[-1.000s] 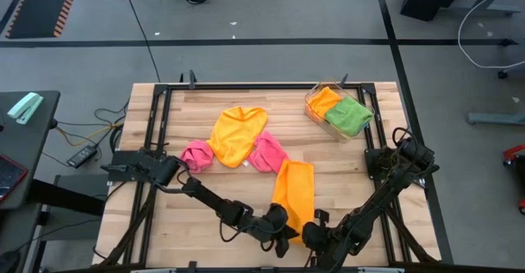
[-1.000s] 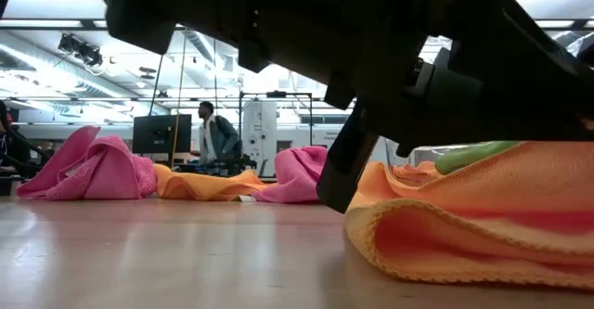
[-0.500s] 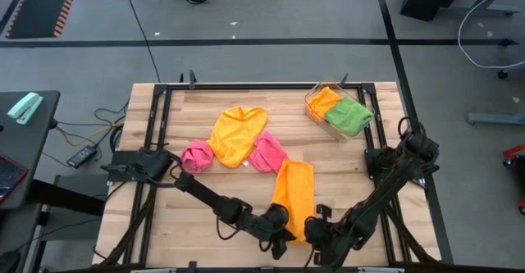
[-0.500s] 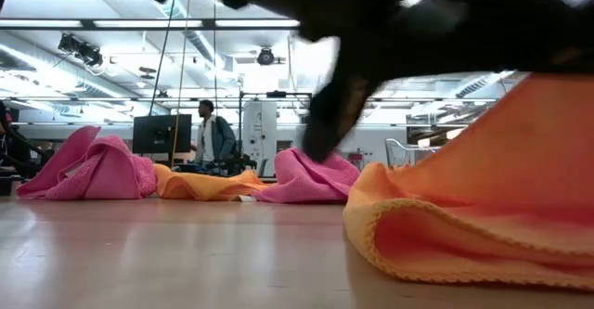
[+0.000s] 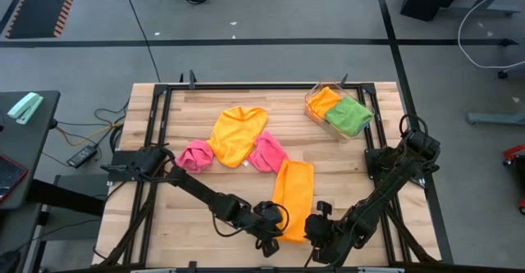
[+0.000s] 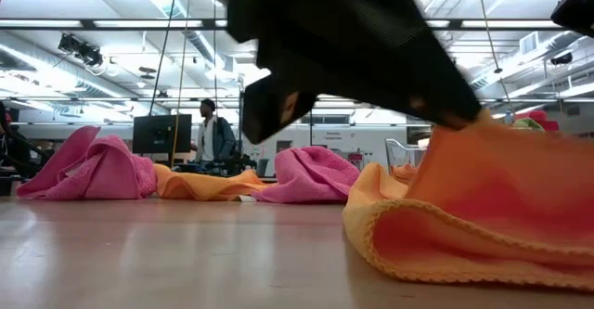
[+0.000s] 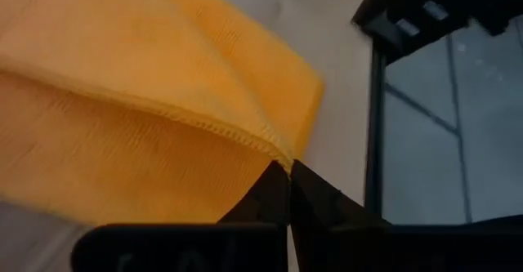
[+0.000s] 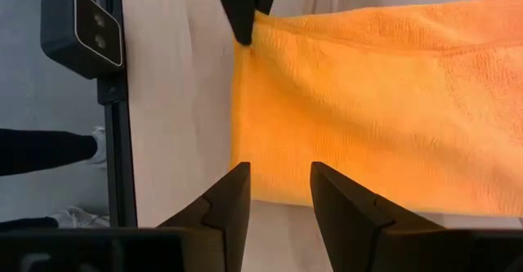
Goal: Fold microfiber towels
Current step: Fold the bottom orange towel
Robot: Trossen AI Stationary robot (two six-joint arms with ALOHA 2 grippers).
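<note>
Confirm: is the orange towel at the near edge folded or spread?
Folded: the orange towel lies as a narrow doubled strip, left gripper pinching its corner.

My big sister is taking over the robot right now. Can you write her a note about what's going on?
Left gripper: shut on a near corner of the folded orange towel.
Right gripper: open at the same near edge, holding nothing.
Elsewhere: an unfolded orange towel at table middle with a crumpled pink towel on one side and another pink towel on the other; orange and green towels in the clear tray at the far right.
Done: long orange towel folded into a strip.
Left: finish it, then fold the other three.
</note>
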